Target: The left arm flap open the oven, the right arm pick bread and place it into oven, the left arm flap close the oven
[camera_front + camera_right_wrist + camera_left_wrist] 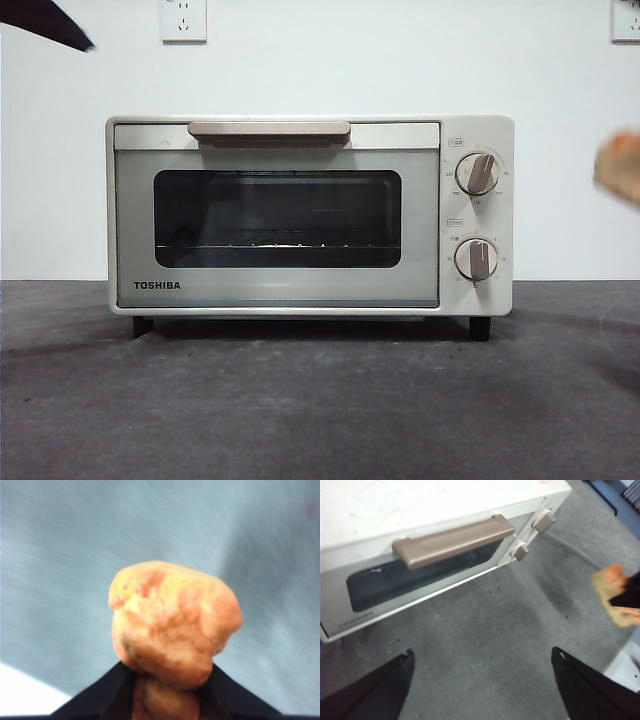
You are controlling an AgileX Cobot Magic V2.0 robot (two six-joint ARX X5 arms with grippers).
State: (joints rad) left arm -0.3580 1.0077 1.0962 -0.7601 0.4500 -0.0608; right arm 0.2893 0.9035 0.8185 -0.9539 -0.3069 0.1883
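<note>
The cream-white oven (300, 300) stands mid-table with its glass door shut and its beige bar handle (268, 130) at the top. From the left wrist view the oven (420, 500) and handle (452, 540) lie just ahead, and my left gripper (482, 652) hovers open over the grey table in front of the door, holding nothing. My right gripper (167, 667) is shut on the orange-tan bread (172, 625), lifted off the table. This bread (620, 168) shows blurred at the right edge of the front view, right of the oven, and also in the left wrist view (612, 592).
Two round knobs (478, 172) (477, 258) sit on the oven's right panel. Wall sockets (183, 20) (625, 20) are on the white wall behind. A black arm tip (45, 22) shows at the top left corner. A white object (625, 667) lies beside the grey mat.
</note>
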